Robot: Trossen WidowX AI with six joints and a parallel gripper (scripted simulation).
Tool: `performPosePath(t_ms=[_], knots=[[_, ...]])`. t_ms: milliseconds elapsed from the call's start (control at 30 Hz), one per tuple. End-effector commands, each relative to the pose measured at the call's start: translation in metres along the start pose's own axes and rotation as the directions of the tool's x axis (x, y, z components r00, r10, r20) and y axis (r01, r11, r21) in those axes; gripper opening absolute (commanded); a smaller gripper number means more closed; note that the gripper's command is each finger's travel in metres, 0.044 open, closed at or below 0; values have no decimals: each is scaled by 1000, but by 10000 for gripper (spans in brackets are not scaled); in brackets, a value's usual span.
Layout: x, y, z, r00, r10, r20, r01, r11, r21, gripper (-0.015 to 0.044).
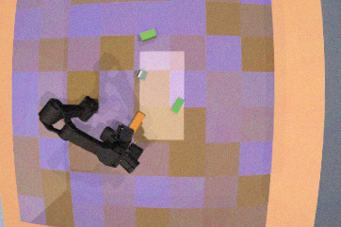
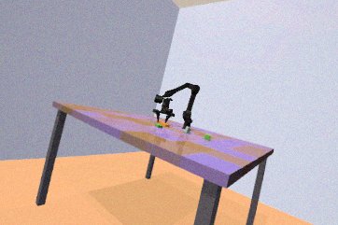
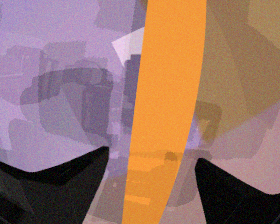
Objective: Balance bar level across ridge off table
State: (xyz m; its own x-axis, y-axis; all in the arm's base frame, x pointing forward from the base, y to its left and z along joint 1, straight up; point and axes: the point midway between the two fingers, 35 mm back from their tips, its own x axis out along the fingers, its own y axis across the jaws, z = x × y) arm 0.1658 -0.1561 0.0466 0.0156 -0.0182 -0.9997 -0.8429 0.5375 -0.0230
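Tool (image 1: 126, 147) (image 2: 162, 121) (image 3: 154, 158) with its fingers parted wide, pointing down and holding nothing. In the wrist view, the orange bar (image 1: 138, 121) (image 2: 163, 124) (image 3: 167, 95) runs lengthwise through the space between the two fingertips, with a visible gap on either side. Seen from the top, the bar lies obliquely; one end is hidden beneath the black arm (image 1: 85, 141) (image 2: 190, 104), and the other reaches the edge of a pale rectangular patch (image 1: 157, 88). The bar is apart from the small grey-and-white piece (image 1: 141, 74) (image 2: 187, 130), apparently the ridge, which sits at the same long edge of the patch.

Beyond the bar, a green block (image 1: 177, 105) (image 2: 159, 125) rests at the patch's opposite long edge. Farther off, past the grey-and-white piece and outside the patch, lies a lighter green block (image 1: 148, 35) (image 2: 207, 137). All these pieces lie on the patchwork tabletop (image 1: 226, 123) (image 2: 201, 160) of violet and brown. Around and below it extends an orange floor (image 1: 294, 95) (image 2: 19, 188); behind it, in the exterior view, two walls meet at a corner.
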Motion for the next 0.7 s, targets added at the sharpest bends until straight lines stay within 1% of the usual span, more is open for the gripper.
performPosePath(t_ms=[0,233,433,667], knots=[[1,0,1,1000,0,3,0,1000,-4,315],[1,0,1,1000,0,3,0,1000,-4,315],[1,1,0,1000,2,0,-2,1000,0,157],[1,1,0,1000,2,0,-2,1000,0,111]])
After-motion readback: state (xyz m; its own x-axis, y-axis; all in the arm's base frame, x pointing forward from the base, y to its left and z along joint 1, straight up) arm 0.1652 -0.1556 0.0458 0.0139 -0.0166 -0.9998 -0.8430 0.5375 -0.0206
